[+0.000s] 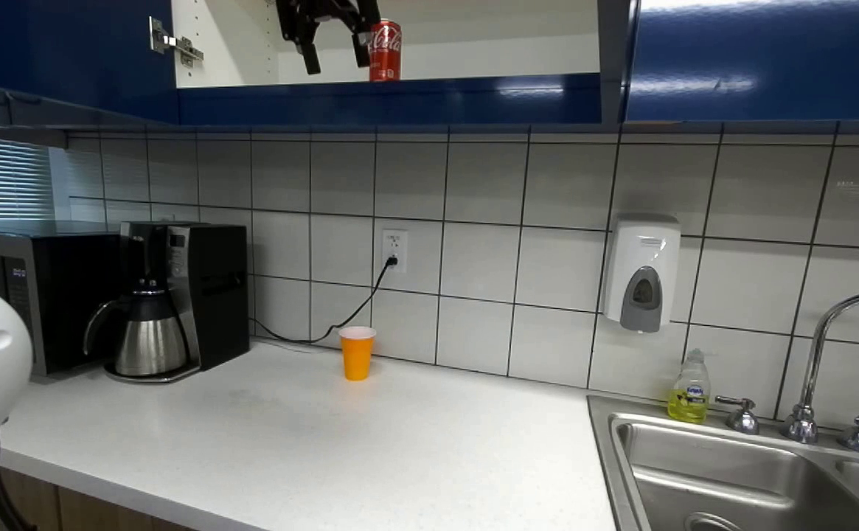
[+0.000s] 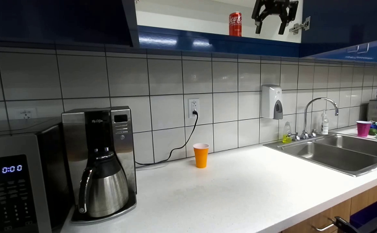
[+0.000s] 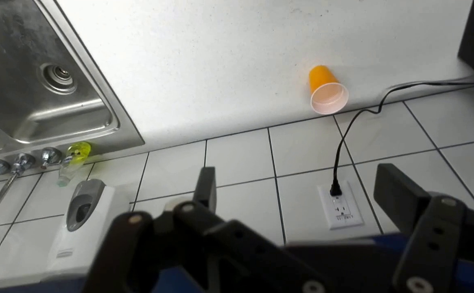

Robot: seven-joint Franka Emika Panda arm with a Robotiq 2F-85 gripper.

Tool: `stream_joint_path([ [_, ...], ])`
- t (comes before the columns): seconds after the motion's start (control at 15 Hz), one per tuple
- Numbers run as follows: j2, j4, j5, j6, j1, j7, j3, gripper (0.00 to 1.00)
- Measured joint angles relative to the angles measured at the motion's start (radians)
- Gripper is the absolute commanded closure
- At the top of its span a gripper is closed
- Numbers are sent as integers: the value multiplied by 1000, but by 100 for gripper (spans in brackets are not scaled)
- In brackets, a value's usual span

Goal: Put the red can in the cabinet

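The red can (image 1: 385,51) stands upright inside the open cabinet (image 1: 392,103), behind its blue lower edge. The can (image 2: 235,24) and the cabinet (image 2: 214,40) also show in an exterior view. The cabinet has a white interior. My gripper (image 1: 338,63) is open, fingers pointing down, at the cabinet opening; it also shows in an exterior view (image 2: 270,31). The gripper and can overlap in one picture but show apart in the other, so they do not appear to be in contact. In the wrist view the open fingers (image 3: 301,187) hold nothing, and the can is not clearly seen.
Blue cabinet doors stand at both sides of the opening, such as the hinged door (image 1: 53,59). Below are an orange cup (image 1: 357,355), a coffee maker (image 2: 99,161), a microwave (image 2: 20,174), a soap dispenser (image 1: 643,273) and a sink (image 1: 606,442).
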Motion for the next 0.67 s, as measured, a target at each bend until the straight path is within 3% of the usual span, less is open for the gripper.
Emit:
stream_joint_path([
  [0.4, -118, -334, 2, 113, 0, -12, -6, 0],
  [0.67, -133, -368, 2, 124, 0, -14, -7, 0],
])
